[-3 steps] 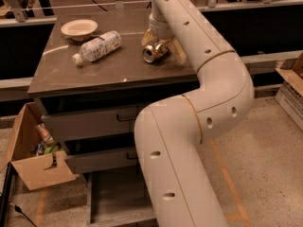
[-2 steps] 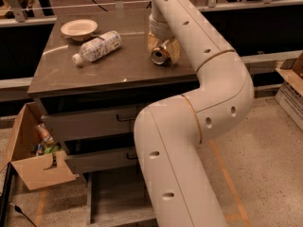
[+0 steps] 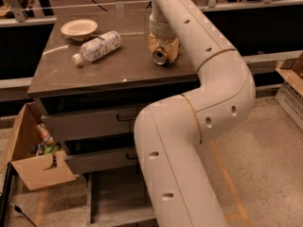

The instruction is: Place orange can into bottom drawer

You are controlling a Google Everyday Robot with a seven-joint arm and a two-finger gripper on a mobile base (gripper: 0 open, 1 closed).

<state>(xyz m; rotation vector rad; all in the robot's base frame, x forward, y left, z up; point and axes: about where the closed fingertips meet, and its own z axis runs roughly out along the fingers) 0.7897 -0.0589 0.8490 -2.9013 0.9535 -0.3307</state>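
Dark grey-brown flat-top desk [image 3: 128, 72] carries a cream round shallow bowl [image 3: 79, 29] at back left, with a clear plastic water bottle [image 3: 97, 47] lying on its side near it. At right, hand [image 3: 164, 48] clasps small orange-gold aluminium can [image 3: 161, 56] at the desk surface.

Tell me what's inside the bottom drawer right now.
Only bare plank floor shows in the bottom drawer; the arm covers its right part. The orange can is up on the cabinet top, at the tool.
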